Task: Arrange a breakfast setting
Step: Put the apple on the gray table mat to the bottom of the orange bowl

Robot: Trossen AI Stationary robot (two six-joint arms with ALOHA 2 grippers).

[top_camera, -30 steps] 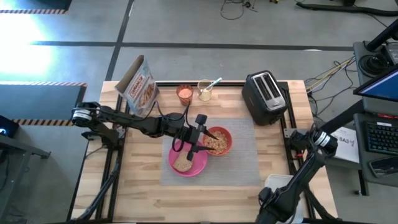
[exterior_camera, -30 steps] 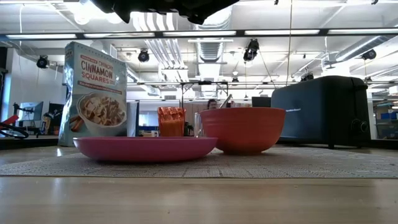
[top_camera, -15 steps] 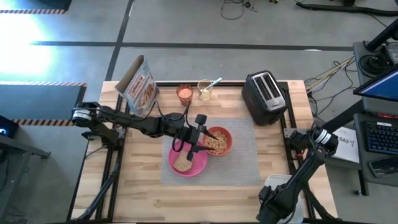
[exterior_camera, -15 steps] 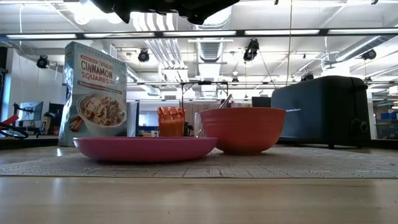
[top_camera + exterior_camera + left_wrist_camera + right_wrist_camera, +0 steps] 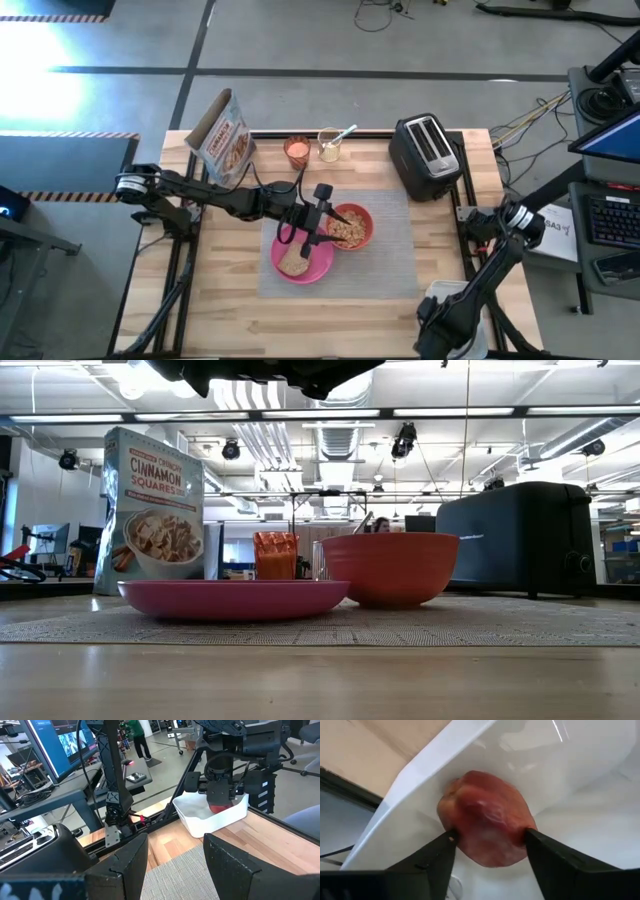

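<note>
Right gripper (image 5: 487, 845) reaches into the white plastic bin (image 5: 580, 820), its fingers straddling the red apple (image 5: 487, 830) for pickup, contact unconfirmed, while the left gripper (image 5: 172, 855) hangs spread and empty above the grey woven mat (image 5: 180, 882).

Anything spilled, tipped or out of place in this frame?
Nothing spilled. The cereal bag leans at the back corner. The red apple lies in the white bin, off the mat, with the right gripper straddling it.

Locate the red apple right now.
The red apple lies in the white bin at the table's near right corner, between the right gripper's fingers; in the left wrist view the gripper mostly hides it.
</note>
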